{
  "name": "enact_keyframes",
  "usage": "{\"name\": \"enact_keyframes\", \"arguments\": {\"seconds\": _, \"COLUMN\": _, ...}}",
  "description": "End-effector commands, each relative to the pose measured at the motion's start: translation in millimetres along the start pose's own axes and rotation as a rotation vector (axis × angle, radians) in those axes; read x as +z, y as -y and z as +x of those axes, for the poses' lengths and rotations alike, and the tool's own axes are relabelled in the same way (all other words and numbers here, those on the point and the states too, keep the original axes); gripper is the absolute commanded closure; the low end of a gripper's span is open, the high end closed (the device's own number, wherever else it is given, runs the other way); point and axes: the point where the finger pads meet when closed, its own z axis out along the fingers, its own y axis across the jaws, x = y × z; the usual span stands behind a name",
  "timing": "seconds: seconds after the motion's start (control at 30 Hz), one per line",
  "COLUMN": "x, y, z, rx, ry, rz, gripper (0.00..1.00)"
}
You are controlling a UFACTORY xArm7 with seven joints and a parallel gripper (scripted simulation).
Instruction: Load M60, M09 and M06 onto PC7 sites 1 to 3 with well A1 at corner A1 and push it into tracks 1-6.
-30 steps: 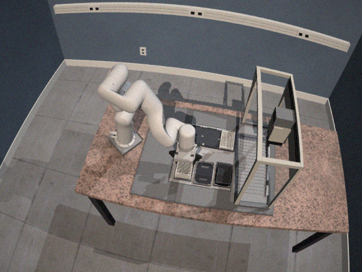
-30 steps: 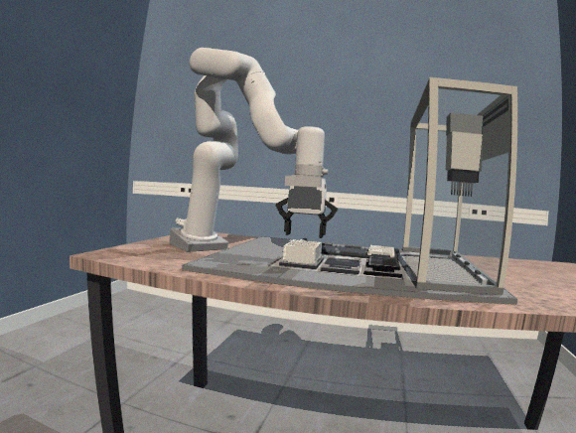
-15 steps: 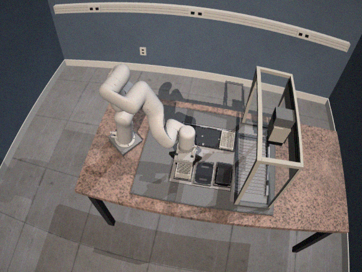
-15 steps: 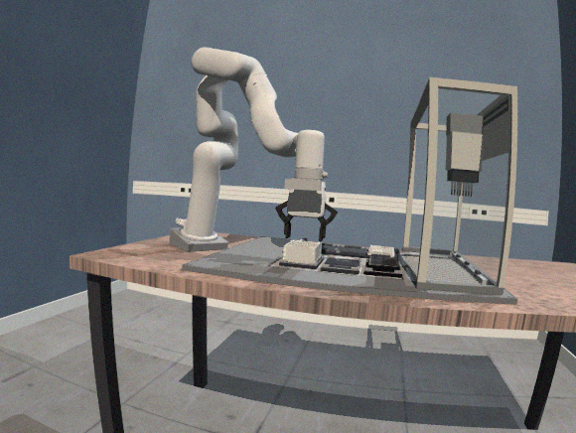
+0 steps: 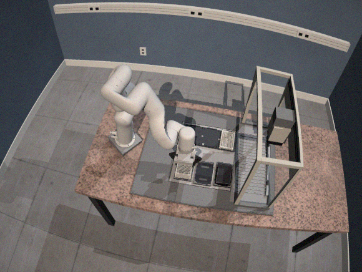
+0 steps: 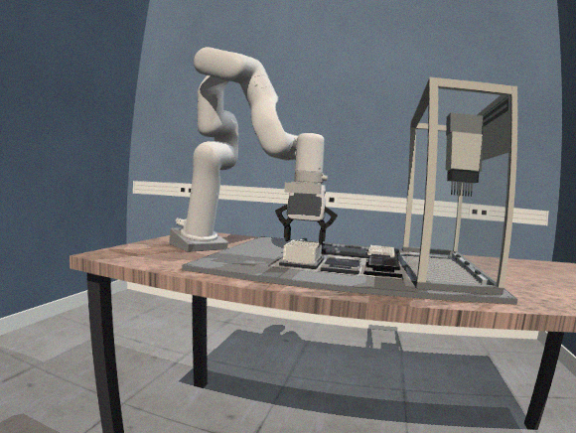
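Black fingers on the gripper are spread as wide as they go, and nothing is held between them. They're hung straight down over the pale deep-well block M09, with the tips just above its top corners, one per side; whether contact is made can't quite be told from the side view. From above, only the back of the block is hidden under the wrist.

M09 is seated in nest S1, nearest the front edge of the bench on the arm's side. Next along the row, the middle nest is empty and one dark plate is parked: M60 in the last one, toward the instrument.

Behind the nests, toward the back edge of the bench, the black carrier PC7 is laid on the grey apron. A pale gridded piece of labware is seen at its end closest to the rails; just what it is can't be told.

The beige instrument frame is stood toward the right-hand end of the bench, with a grey pipetting head hung inside it.
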Motion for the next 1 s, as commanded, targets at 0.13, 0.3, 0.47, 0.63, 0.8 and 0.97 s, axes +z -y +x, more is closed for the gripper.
{"name": "enact_keyframes", "arguments": {"seconds": 0.13, "x": 4.2, "y": 1, "z": 0, "rx": 0.000, "ry": -0.001, "rz": 0.003, "gripper": 0.00}}
{"name": "enact_keyframes", "arguments": {"seconds": 0.3, "x": 7.5, "y": 1, "z": 0, "rx": 0.000, "ry": -0.001, "rz": 0.003, "gripper": 0.00}}
{"name": "enact_keyframes", "arguments": {"seconds": 0.47, "x": 9.5, "y": 1, "z": 0, "rx": 0.000, "ry": -0.001, "rz": 0.003, "gripper": 0.00}}
{"name": "enact_keyframes", "arguments": {"seconds": 0.63, "x": 12.9, "y": 1, "z": 0, "rx": 0.000, "ry": -0.001, "rz": 0.003, "gripper": 0.00}}
{"name": "enact_keyframes", "arguments": {"seconds": 0.8, "x": 16.2, "y": 1, "z": 0, "rx": 0.000, "ry": -0.001, "rz": 0.003, "gripper": 0.00}}
{"name": "enact_keyframes", "arguments": {"seconds": 0.97, "x": 18.2, "y": 1, "z": 0, "rx": 0.000, "ry": -0.001, "rz": 0.003, "gripper": 0.00}}
